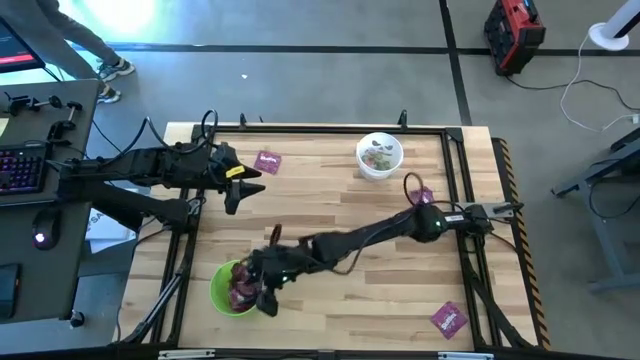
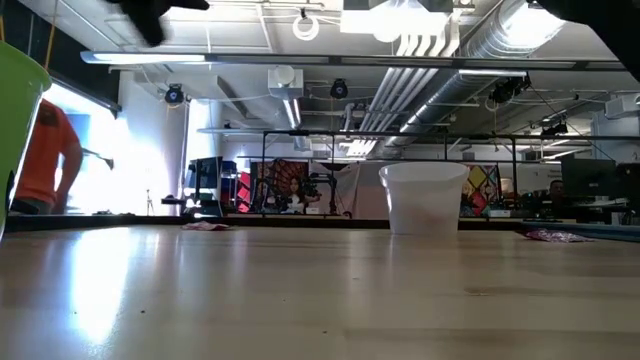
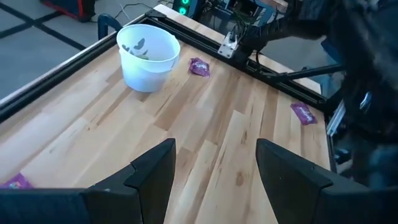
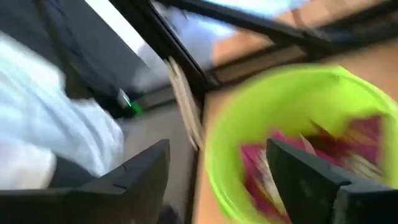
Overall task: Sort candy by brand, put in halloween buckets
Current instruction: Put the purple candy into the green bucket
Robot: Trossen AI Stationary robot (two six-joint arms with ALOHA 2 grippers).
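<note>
The lime green bucket [image 1: 222, 290] stands at the table's near left and holds purple-magenta candy packets [image 4: 261, 165]. My right gripper [image 1: 266, 296] hangs over the bucket's right rim, open [image 4: 217, 148], with nothing between its fingers. The white bucket [image 1: 380, 157] stands at the far middle with small sweets inside. Loose purple packets lie flat on the table: one at the far left [image 1: 267, 161], one by the right arm [image 1: 420, 194], one at the near right [image 1: 449, 318]. My left gripper [image 1: 240, 190] waits open [image 3: 216, 149] above the table's left side.
A black frame [image 1: 455, 140] runs around the wooden table top. In the low view the green bucket's wall [image 2: 15, 120] fills the left edge and the white bucket [image 2: 424, 197] stands mid-table. A person in orange [image 2: 50, 155] is in the room beyond.
</note>
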